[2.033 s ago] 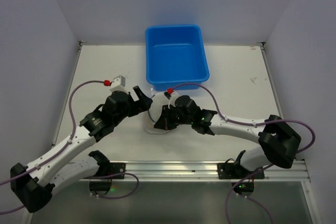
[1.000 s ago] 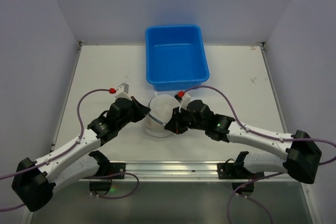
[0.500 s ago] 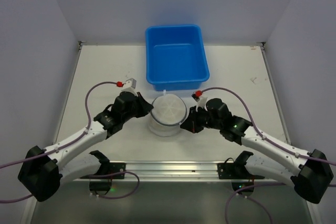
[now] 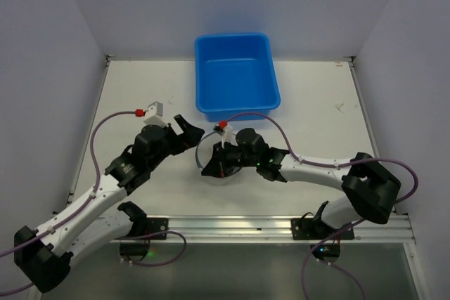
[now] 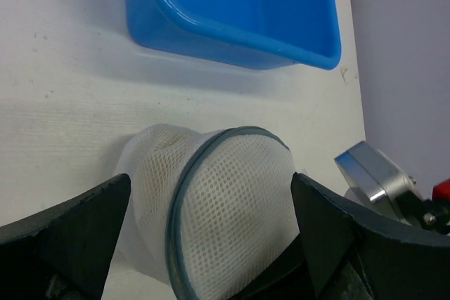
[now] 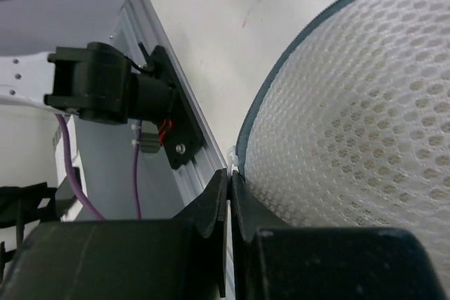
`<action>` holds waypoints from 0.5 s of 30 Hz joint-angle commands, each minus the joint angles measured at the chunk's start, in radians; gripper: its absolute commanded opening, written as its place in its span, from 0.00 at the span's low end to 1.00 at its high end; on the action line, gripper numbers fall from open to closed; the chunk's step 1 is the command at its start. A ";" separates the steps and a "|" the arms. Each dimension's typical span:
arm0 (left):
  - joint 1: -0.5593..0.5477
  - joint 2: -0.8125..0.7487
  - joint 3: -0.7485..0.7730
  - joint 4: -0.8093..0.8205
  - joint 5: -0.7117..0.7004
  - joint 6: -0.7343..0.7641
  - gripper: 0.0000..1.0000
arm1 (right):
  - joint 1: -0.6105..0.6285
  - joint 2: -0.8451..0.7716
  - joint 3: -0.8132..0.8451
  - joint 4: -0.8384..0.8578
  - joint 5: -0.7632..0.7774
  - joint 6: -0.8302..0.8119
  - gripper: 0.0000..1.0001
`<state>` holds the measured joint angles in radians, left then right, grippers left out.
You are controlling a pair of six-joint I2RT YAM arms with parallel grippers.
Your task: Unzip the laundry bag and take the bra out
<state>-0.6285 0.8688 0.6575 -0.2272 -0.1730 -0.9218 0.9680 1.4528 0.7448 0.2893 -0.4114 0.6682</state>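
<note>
Lying tipped near the middle of the desk [image 4: 140, 96], just in front of the blue tub [image 5: 211, 29], the laundry bag [image 5: 235, 198] is just beyond the fingers [image 5: 70, 230] of the left hand [image 4: 188, 130], which are spread wide. The right hand [image 6: 230, 180] is closed tight at the bag's dark zip line [image 5: 184, 184].

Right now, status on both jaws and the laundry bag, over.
Left gripper jaws open, just short of laundry bag, no grip. Right gripper jaws shut at its zip rim. Zip looks closed, bra not out. Blue tub behind, not in the way.
</note>
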 commanded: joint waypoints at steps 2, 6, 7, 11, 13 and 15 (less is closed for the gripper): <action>0.006 -0.109 -0.094 -0.055 -0.022 -0.063 0.97 | 0.001 0.021 0.077 0.123 -0.036 0.013 0.00; 0.003 -0.064 -0.170 0.026 0.127 -0.117 0.89 | 0.000 0.027 0.085 0.113 -0.027 0.005 0.00; 0.004 -0.048 -0.192 0.060 0.139 -0.124 0.87 | 0.000 0.026 0.087 0.110 -0.026 0.004 0.00; -0.002 -0.004 -0.220 0.111 0.161 -0.146 0.62 | 0.000 0.023 0.084 0.097 -0.014 0.001 0.00; -0.002 -0.007 -0.219 0.111 0.145 -0.144 0.47 | 0.000 0.017 0.077 0.082 -0.001 -0.005 0.00; -0.002 -0.016 -0.217 0.104 0.123 -0.141 0.21 | 0.000 -0.003 0.071 0.029 0.009 -0.022 0.00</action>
<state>-0.6289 0.8692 0.4351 -0.1726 -0.0528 -1.0618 0.9688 1.4799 0.7876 0.3241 -0.4175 0.6712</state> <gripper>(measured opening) 0.273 0.010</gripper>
